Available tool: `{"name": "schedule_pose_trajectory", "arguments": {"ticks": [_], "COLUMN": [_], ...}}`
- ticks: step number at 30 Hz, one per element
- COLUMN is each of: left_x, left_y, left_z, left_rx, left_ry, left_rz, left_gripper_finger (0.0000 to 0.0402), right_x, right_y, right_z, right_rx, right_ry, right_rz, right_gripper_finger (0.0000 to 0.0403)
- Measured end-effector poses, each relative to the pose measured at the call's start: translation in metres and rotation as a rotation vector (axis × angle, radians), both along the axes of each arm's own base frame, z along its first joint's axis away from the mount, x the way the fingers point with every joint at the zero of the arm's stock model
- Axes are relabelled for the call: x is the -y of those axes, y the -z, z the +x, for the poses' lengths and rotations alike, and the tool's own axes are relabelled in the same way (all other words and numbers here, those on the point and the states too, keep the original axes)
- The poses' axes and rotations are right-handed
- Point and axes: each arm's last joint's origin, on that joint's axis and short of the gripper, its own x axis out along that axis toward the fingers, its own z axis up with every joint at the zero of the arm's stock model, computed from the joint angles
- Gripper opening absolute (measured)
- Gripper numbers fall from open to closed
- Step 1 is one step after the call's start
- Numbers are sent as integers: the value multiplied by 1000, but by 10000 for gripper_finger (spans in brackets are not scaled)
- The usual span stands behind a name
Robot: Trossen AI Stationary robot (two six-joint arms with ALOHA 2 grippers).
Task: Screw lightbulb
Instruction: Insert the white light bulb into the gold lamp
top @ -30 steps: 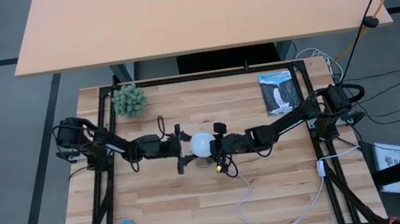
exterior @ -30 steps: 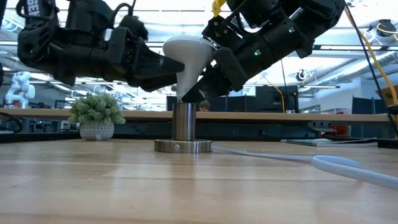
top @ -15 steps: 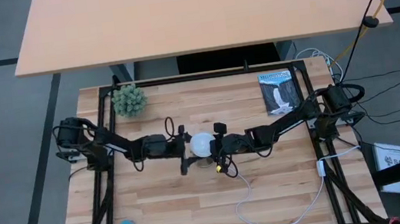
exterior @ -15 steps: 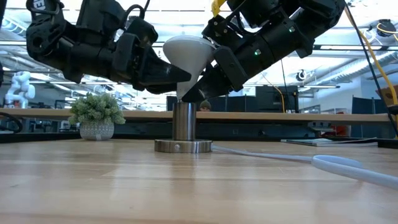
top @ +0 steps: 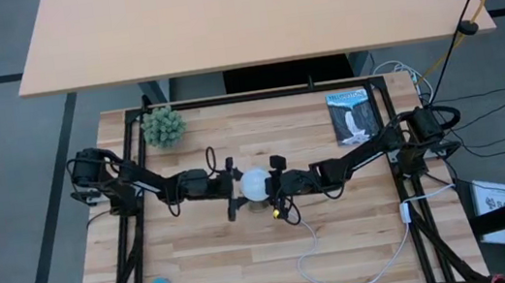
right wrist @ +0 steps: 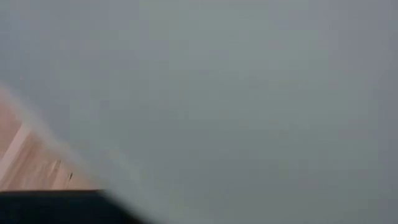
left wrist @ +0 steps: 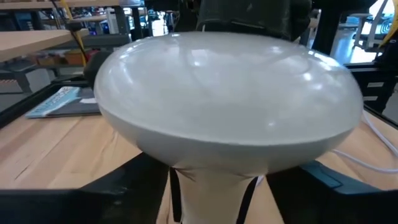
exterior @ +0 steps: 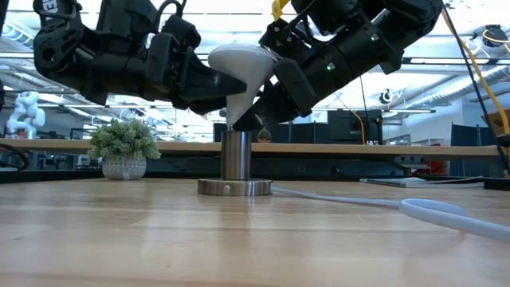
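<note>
A: The lightbulb (exterior: 239, 68) sits neck-down in the socket (exterior: 235, 163) mid-table, being screwed in. The right gripper (exterior: 259, 108) clamps its neck; the left gripper (exterior: 219, 86) seems to flank it, grip unclear.

B: Next it needs another twist. The cord (top: 321, 250), plant (top: 163, 126) and booklet (top: 351, 116) lie clear.

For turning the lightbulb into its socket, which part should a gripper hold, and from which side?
Grip the lightbulb on its tapering neck under the globe, coming in level from the side. It stands upright in the metal socket, and the globe looks wide and smooth. The left gripper and right gripper flank it this way.
</note>
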Motion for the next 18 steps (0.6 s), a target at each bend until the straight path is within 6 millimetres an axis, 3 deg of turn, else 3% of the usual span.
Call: {"name": "schedule_pose_trajectory", "arguments": {"ticks": [5, 18], "left_x": [0, 0], "left_y": [1, 3], "left_z": [0, 0], "left_rx": [-14, -29], "left_ry": [0, 4], "left_rz": [1, 13], "left_gripper_finger": [221, 217], "right_x": [0, 3], "right_y": [-2, -6], "right_z": [-1, -6], "right_rx": [-1, -31], "right_ry": [2, 63], "right_rz": [8, 98], "right_gripper_finger": [153, 153]}}
